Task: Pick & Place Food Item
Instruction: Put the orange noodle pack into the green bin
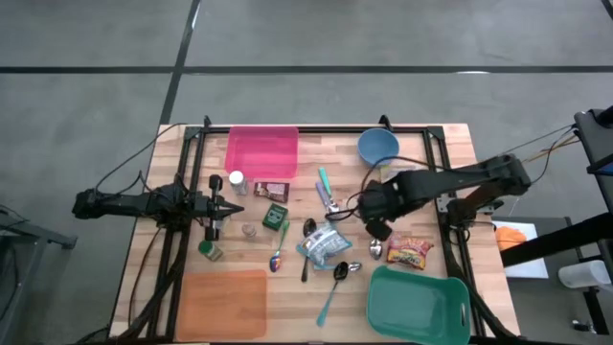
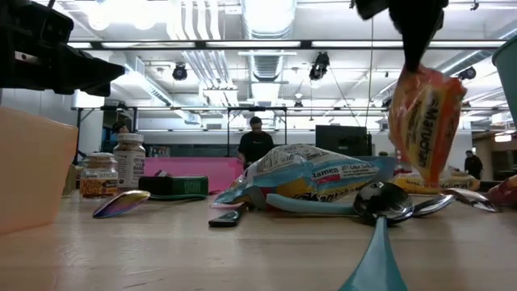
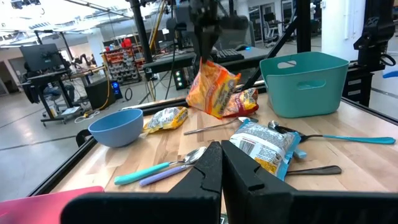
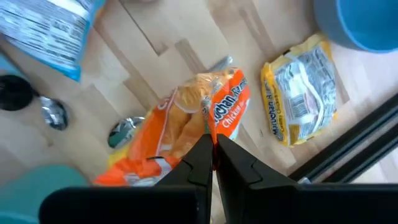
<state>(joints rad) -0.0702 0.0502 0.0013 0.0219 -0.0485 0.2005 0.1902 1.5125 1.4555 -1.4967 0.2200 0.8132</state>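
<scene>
A wide workshop with strip lights lies behind the wooden counter (image 1: 450, 153), where spoons and packets lie scattered. The right gripper (image 4: 212, 149) is pinched closed on the top edge of an orange noodle packet (image 2: 424, 121), which hangs clear of the counter with its long axis near upright below the fingers. A teal bin (image 1: 419, 307) sits at the near right corner, close to the packet and on the right arm's side; a second orange packet (image 1: 410, 252) lies between them on the counter. If the bin is the goal, the carry runs a short way toward that corner. The left gripper (image 3: 221, 168), closed and empty, waits level at the far left.
</scene>
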